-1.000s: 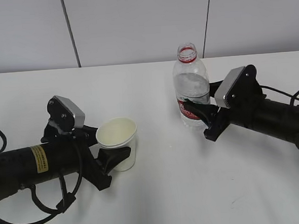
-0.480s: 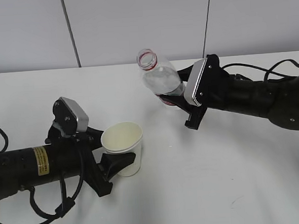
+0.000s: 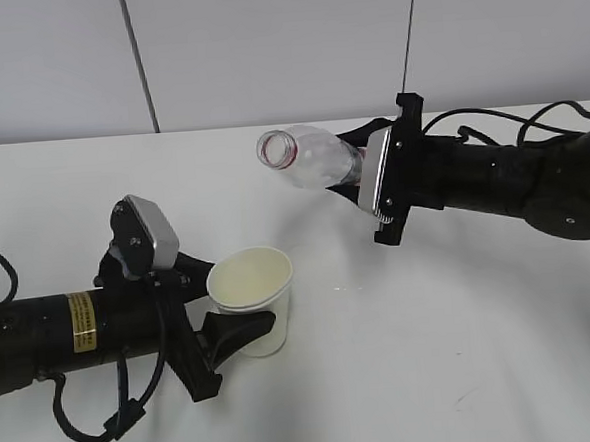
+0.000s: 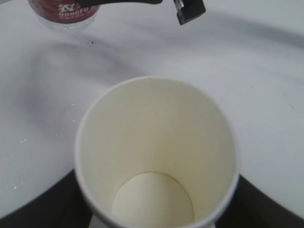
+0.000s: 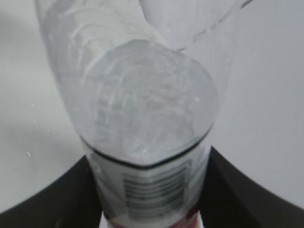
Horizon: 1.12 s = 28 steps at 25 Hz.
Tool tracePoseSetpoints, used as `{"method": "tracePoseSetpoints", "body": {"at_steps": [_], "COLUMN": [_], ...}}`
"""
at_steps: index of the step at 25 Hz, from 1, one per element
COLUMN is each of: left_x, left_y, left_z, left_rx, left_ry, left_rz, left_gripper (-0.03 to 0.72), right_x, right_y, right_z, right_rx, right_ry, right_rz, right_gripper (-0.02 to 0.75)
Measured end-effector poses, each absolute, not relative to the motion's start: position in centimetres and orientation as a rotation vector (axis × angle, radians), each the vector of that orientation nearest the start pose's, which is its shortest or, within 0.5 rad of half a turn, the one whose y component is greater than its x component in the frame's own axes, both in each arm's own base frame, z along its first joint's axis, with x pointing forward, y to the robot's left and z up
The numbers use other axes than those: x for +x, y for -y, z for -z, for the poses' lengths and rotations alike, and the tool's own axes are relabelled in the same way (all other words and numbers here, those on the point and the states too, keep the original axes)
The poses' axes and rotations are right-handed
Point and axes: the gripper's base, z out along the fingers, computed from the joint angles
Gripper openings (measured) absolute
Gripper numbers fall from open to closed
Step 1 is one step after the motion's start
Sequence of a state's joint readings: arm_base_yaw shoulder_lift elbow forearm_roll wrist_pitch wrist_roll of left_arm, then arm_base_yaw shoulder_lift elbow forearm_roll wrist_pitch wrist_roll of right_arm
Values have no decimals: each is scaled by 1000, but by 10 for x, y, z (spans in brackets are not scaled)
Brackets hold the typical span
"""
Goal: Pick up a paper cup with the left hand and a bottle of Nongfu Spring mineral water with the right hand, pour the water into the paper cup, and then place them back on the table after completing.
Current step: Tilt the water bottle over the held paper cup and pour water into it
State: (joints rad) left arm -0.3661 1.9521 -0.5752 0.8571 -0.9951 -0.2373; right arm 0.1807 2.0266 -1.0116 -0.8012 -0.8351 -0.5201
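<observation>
Bottle mouth is up and to the right of the cup, not yet over it.

The right gripper (image 3: pixel 364 177) clamps the bottle (image 3: pixel 311 160), tipped nearly level with its neck pointing left; the left gripper (image 3: pixel 216 321) clasps the empty paper cup (image 3: pixel 252 299) upright just above the desk (image 3: pixel 415 374), below and left of the mouth.

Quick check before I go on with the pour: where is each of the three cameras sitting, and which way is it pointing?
Exterior: in front, above table height, slanting down; both arms, left tool around cup, right tool holding tilted bottle.
Left wrist: behind left tool, looking down into the empty cup; dark fingers at the bottom corners.
Right wrist: behind right tool, looking along the bottle; fingers flank it.
Shared: the bottle's red label shows at the left wrist view's top.
</observation>
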Motion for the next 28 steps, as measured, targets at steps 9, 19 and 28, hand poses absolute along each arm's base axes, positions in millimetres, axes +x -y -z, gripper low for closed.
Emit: {"method": "tracePoseSetpoints", "body": {"at_steps": [9, 19, 28], "left_x": [251, 249, 258], "left_y": [160, 161, 167], "left_z": [-103, -103, -109], "left_rx": [1088, 1123, 1150], "left_ry": [-1701, -1684, -1654], "left_rz": [751, 767, 801], "left_gripper": [437, 437, 437], "right_x": [386, 386, 386], "right_y": [-120, -120, -120], "right_z": [-152, -152, -151], "right_rx": [-1475, -1557, -1594], "right_ry": [-1046, -936, -883], "right_rz": [274, 381, 427], "right_gripper": [397, 397, 396]}}
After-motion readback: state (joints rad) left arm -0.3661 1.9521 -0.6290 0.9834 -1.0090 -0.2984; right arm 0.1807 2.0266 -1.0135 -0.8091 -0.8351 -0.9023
